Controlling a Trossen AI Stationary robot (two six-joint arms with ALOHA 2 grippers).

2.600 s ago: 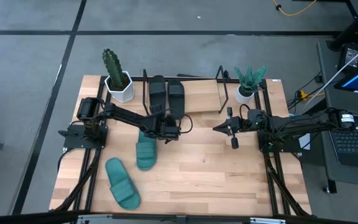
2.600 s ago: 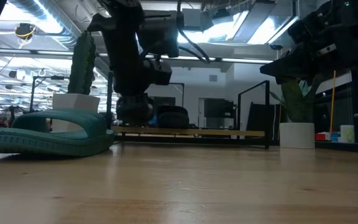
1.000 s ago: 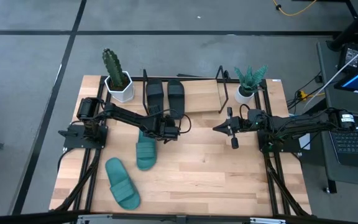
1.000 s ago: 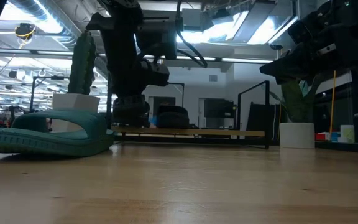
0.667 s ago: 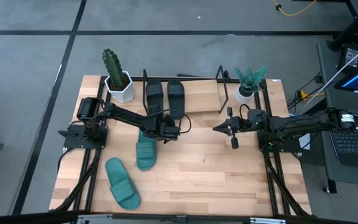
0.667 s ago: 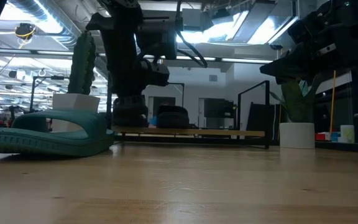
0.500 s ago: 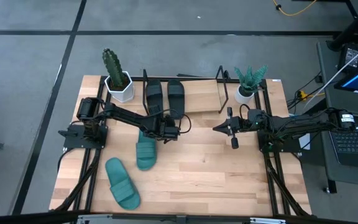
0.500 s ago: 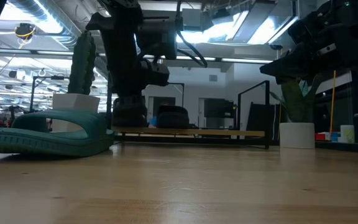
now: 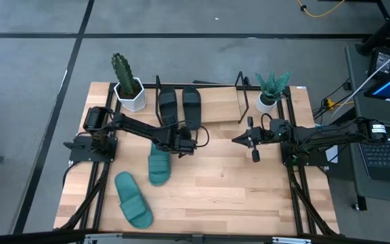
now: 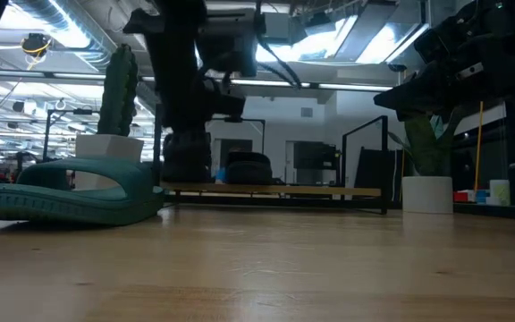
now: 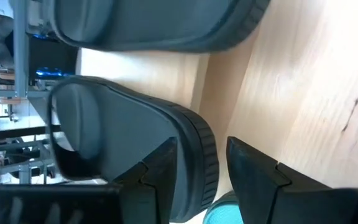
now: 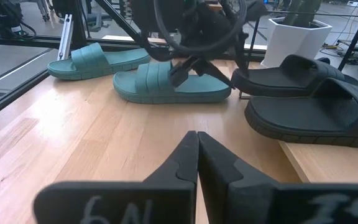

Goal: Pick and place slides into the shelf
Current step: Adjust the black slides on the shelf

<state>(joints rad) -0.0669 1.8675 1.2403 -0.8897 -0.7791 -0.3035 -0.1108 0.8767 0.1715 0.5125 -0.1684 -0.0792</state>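
1. I see a light wooden table [image 9: 249,186] carrying everything.
2. The shelf [image 9: 222,105], my landmark, sits at the table's far edge, a light board inside thin black rods.
3. Two black slides [image 9: 179,104] lie side by side on the shelf's board, toward its cactus-side end.
4. A white pot with a cactus [image 9: 128,91] stands just beside that end of the shelf; a white pot with a leafy plant [image 9: 268,100] stands at the shelf's other end.
5. One teal slide [image 9: 158,163] lies on the table in front of the shelf; a second teal slide [image 9: 133,198] lies farther from the shelf, angled.
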